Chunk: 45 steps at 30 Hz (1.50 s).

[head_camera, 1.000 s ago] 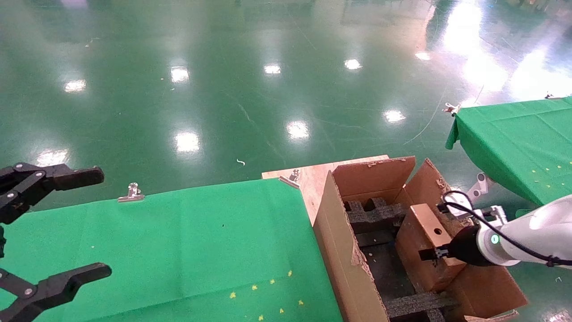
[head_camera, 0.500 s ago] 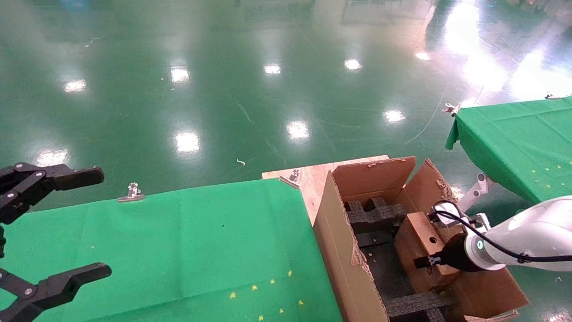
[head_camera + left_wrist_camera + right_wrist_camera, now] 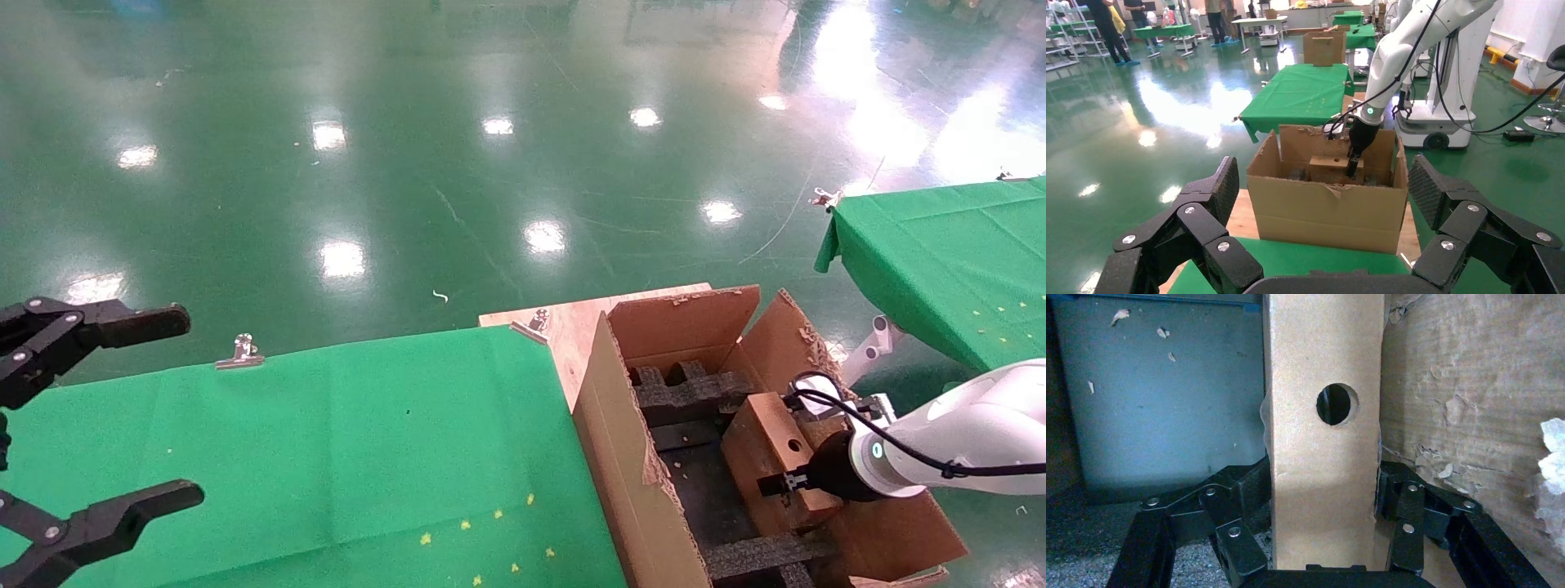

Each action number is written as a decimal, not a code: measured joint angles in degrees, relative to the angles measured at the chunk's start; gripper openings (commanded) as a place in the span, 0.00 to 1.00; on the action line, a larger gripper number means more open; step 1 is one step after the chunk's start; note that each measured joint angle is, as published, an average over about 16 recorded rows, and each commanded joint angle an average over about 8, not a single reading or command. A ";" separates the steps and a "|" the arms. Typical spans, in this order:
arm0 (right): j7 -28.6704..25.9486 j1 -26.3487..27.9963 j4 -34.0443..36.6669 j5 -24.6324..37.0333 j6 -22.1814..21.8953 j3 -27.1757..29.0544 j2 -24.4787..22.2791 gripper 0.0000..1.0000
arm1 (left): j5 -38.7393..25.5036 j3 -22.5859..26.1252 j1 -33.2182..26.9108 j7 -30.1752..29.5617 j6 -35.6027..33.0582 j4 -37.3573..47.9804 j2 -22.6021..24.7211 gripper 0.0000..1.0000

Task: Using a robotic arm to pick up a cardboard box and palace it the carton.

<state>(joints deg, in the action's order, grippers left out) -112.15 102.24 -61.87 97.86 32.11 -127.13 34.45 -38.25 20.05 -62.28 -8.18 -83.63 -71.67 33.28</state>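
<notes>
Where the head view hides it, right gripper (image 3: 1324, 539) clamped on cardboard box (image 3: 1324, 447) (inside carton (image 3: 629, 457)).

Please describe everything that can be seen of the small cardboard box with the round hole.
The cardboard box is a small, closed, oblong block of plain brown cardboard with one round hole in its upper face. It sits tilted inside the large carton, against the carton's right wall, above the black foam inserts. The right gripper is shut on its two sides; its underside is hidden.
</notes>
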 measured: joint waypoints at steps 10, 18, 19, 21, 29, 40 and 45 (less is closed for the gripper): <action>-0.23 1.15 -0.90 0.82 0.20 0.11 -0.54 1.00 | 0.00 0.00 0.00 0.00 0.00 0.00 0.00 1.00; -0.94 4.29 -2.78 2.35 0.43 0.83 -1.59 1.00 | 0.00 0.01 0.00 0.00 0.00 0.01 0.00 1.00; -1.02 4.97 -3.16 2.57 0.46 1.03 -1.77 1.00 | 0.00 0.01 0.00 0.00 0.00 0.01 0.00 1.00; -1.07 6.61 -4.11 3.00 0.48 1.58 -2.19 1.00 | 0.00 0.01 0.00 0.00 0.00 0.01 0.00 1.00; 0.80 15.59 -9.79 2.31 1.04 5.22 -4.28 1.00 | 0.00 0.01 0.00 0.01 0.00 0.01 0.00 1.00; 12.74 26.93 -15.31 -13.46 8.02 12.97 -5.91 1.00 | 0.01 0.01 0.00 0.01 0.00 0.01 0.00 1.00; 19.59 30.20 -15.54 -23.22 13.61 16.55 -6.39 1.00 | 0.02 0.01 0.00 0.01 0.01 0.01 -0.01 1.00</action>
<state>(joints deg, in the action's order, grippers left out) -92.55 132.43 -77.41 74.65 45.72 -110.58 28.06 -38.24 20.06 -62.28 -8.18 -83.62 -71.66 33.27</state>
